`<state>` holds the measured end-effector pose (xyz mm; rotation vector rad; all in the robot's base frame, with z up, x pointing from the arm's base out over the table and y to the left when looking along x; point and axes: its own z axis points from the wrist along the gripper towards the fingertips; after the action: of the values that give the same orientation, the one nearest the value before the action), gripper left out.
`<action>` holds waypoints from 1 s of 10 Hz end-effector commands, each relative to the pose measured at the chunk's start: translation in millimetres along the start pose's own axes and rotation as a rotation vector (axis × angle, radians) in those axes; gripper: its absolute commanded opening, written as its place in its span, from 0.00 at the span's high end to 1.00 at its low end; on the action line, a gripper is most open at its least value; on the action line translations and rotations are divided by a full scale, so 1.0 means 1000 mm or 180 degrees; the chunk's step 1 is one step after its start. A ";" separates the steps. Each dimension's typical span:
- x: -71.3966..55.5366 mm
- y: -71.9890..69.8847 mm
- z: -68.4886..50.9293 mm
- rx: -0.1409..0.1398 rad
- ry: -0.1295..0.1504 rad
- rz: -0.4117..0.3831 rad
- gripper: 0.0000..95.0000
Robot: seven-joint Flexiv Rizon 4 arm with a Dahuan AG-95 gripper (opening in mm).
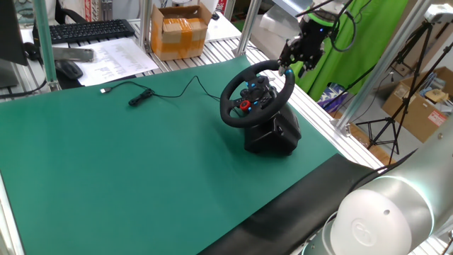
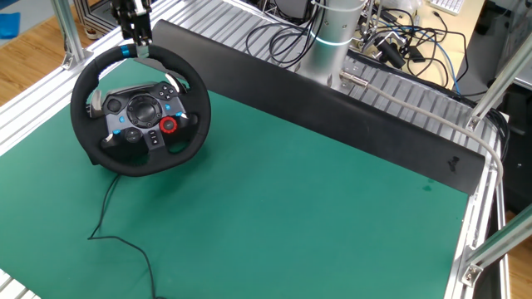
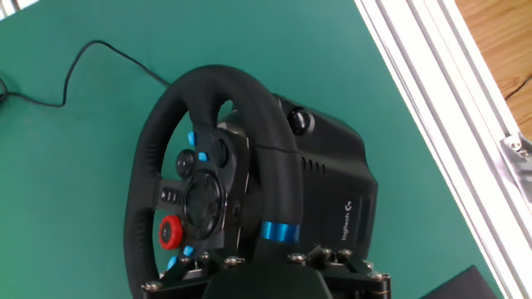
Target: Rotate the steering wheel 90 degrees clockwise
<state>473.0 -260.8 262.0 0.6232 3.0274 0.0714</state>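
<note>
On the green mat (image 1: 141, 163), toward its far right corner in one fixed view, stands one steering wheel (image 1: 233, 112) on one black boxy base (image 1: 279, 133); its hub carries one red round button (image 1: 245, 105) and a few small blue accents; one blue band (image 3: 278, 232) marks the rim, seen in the hand view just above the finger mounts. One gripper (image 1: 291, 65) sits at the top of the rim, beside that blue band in the other fixed view; its fingers appear to close on the rim there, though the contact itself is hidden, so I cannot tell how tightly they hold. One thin black cable (image 1: 170, 93) trails across the mat from the wheel toward a small plug (image 1: 141, 98). Beyond the mat, one cardboard box (image 1: 181, 31) rests on the aluminium frame; one keyboard (image 1: 88, 30) and one mouse (image 1: 69, 69) lie near a sheet of printed paper (image 1: 113, 58).
</note>
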 end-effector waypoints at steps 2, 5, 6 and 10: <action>-0.003 0.000 0.007 -0.0006 -0.0007 -0.0007 0.40; -0.003 -0.001 0.017 -0.0012 -0.0027 -0.0008 0.40; -0.003 -0.001 0.019 -0.0017 -0.0039 -0.0007 0.40; 0.000 0.000 0.023 -0.0033 -0.0080 -0.0025 0.60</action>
<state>473.3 -259.7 238.6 0.6100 3.0011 0.0768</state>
